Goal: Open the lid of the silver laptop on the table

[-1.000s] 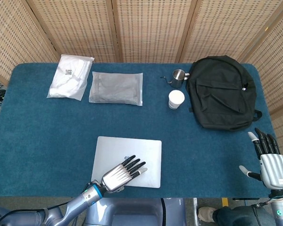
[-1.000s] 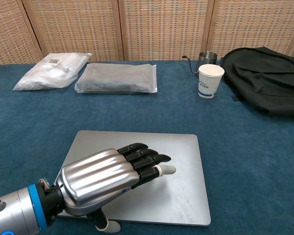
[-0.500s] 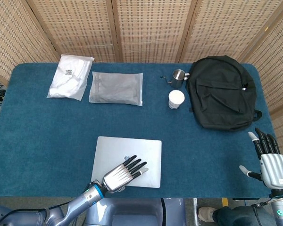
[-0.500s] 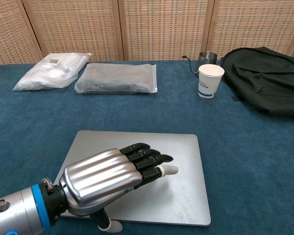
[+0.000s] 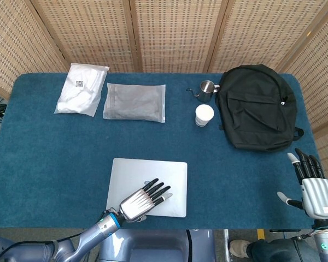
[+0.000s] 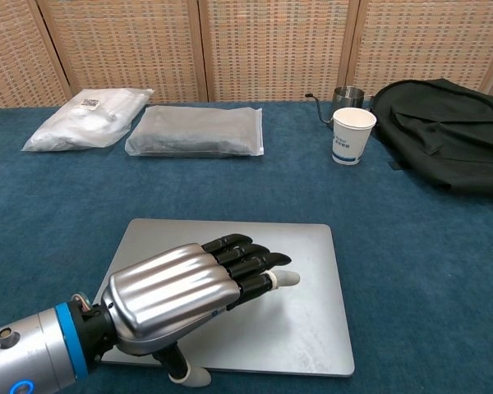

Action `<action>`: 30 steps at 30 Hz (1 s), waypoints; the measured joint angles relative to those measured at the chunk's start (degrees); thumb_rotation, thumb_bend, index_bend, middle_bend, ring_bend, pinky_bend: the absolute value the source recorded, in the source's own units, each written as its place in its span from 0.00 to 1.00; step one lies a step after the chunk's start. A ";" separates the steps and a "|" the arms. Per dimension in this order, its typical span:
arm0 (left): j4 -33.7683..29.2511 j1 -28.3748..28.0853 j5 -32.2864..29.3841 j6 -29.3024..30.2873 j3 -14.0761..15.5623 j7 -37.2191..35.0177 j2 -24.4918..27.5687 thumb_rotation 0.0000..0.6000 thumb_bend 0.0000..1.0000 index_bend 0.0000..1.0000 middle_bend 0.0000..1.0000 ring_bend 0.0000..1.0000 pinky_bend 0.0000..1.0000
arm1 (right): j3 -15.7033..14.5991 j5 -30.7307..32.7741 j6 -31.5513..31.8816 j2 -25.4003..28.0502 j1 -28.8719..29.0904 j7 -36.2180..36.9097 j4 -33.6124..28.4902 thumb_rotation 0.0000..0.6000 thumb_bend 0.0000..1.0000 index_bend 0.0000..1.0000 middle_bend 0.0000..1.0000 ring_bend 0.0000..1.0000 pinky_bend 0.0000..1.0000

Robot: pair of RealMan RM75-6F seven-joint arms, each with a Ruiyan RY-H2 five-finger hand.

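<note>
Closed silver laptop (image 5: pixel 148 186), long axis left-right, left robot hand (image 5: pixel 141 200) above

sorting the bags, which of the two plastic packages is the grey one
The grey package, lying nearer the metal cup; the white package beside it sits at the table's far-left corner.

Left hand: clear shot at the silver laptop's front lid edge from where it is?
Probably yes. The left hand is spread over the closed silver laptop, thumb hanging past the near edge, and nothing sits between them. Whether the thumb touches the edge is unclear.
</note>
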 measured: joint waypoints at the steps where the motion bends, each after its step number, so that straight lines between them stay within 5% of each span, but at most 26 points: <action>1: 0.02 -0.03 -0.08 0.00 0.01 -0.01 -0.03 1.00 0.13 0.00 0.00 0.00 0.00 | -0.01 0.02 -0.06 0.01 0.02 0.08 0.00 1.00 0.00 0.00 0.00 0.00 0.00; 30: -0.19 -1.07 -0.54 1.39 -1.06 3.10 0.20 1.00 0.40 0.00 0.00 0.00 0.00 | -0.15 0.00 -0.36 0.06 0.18 0.62 0.09 1.00 0.00 0.00 0.00 0.00 0.00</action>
